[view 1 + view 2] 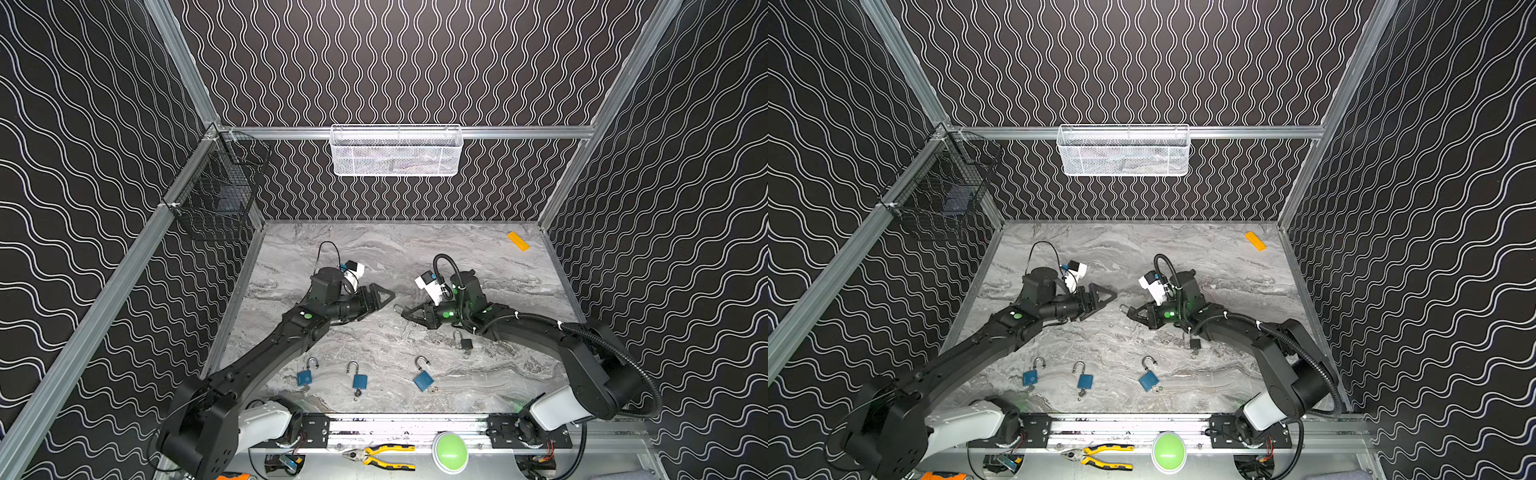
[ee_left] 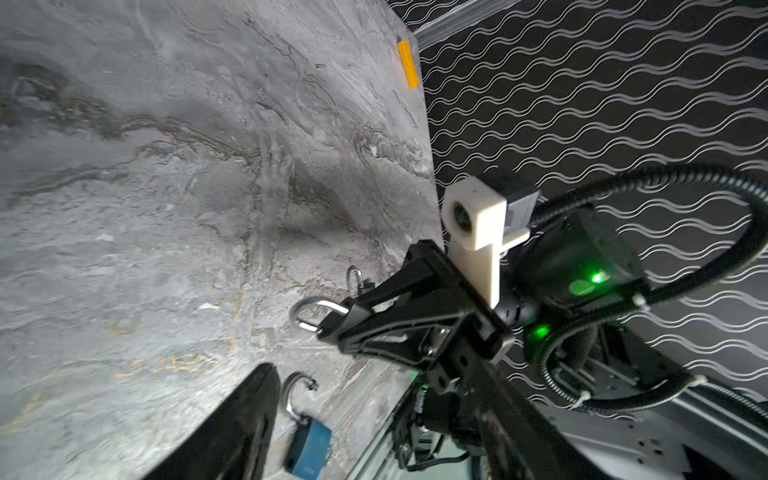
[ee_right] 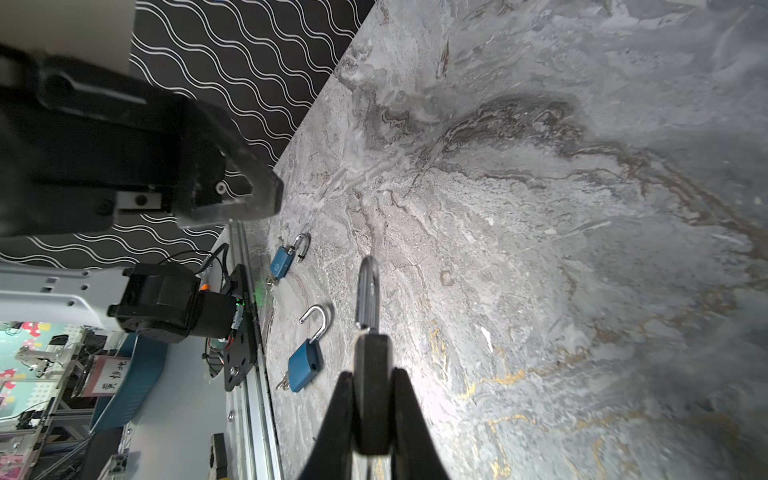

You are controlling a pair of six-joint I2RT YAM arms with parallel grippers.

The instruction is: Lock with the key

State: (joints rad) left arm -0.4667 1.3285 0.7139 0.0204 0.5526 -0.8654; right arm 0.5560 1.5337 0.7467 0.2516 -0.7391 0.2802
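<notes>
A black padlock [image 3: 372, 399] is clamped by its body in the right claw [image 3: 372, 374] over the middle of the table [image 1: 374, 257]. Its silver shackle [image 3: 368, 291] sticks out past the fingertips, and it is unclear whether the shackle is latched. Three blue ones lie flat in a row near the front edge, the left blue padlock [image 1: 304, 376], middle blue padlock [image 1: 360, 380] and right blue padlock [image 1: 423, 380]. Each has its shackle swung open and a key [image 1: 357, 393] at its base. A small black padlock [image 1: 466, 343] lies behind them with its shackle pointing rearward.
</notes>
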